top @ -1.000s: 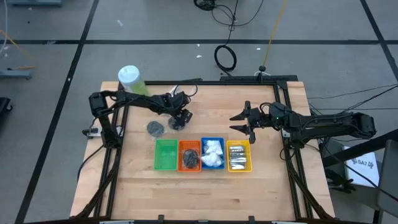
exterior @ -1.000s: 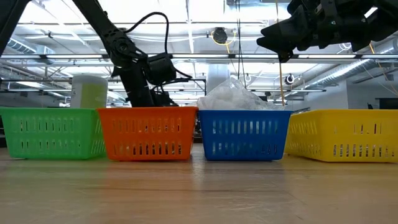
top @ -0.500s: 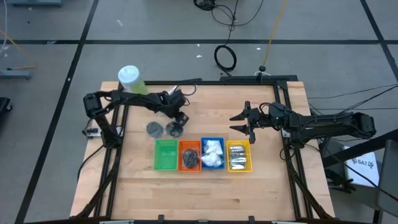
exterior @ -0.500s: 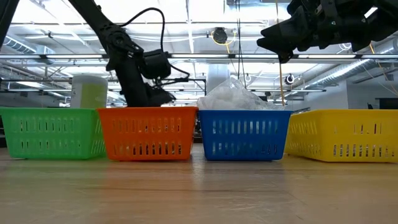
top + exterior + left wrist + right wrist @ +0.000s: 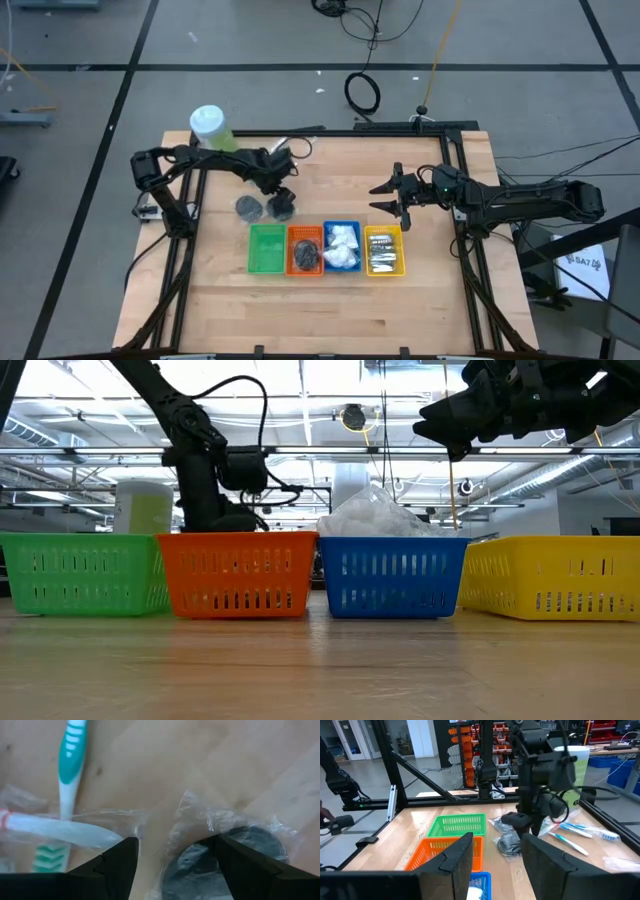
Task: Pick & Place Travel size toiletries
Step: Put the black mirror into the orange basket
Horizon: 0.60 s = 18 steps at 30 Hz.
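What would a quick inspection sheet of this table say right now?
Surface: wooden table.
Job's things: two dark clear pouches on the wood; toothbrushes beyond them; bins in a row, the blue one piled with white packets.
Clutter: large pale-green bottle at the back corner.
Grippers: left gripper low over one pouch, fingers open; right gripper raised, fingers open, empty.
Cables: coil on the floor.
Surroundings: workshop; shelves of red and orange bins seen.
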### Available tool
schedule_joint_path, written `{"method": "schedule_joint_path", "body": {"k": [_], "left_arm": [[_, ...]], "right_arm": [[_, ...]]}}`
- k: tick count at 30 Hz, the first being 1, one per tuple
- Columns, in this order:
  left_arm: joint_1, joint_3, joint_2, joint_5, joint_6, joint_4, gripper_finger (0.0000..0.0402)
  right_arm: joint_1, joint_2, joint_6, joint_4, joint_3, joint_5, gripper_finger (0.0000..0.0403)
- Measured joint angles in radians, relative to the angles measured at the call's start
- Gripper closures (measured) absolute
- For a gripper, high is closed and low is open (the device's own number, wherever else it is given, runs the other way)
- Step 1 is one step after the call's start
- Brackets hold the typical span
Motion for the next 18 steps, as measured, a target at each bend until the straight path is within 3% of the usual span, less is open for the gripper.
{"method": "schedule_joint_path", "body": {"k": [9, 18], "left_arm": [[-0.075, 0.000, 0.010, -0.048, -0.017, 0.039, 0.0132], [-0.084, 0.006, 0.050, -0.046, -0.017, 0.046, 0.0214]], "right_arm": [[0.000, 0.000, -0.003, 0.000, 0.000, 0.000, 0.0248], [0.000, 0.000, -0.003, 0.000, 0.000, 0.000, 0.0248]]}}
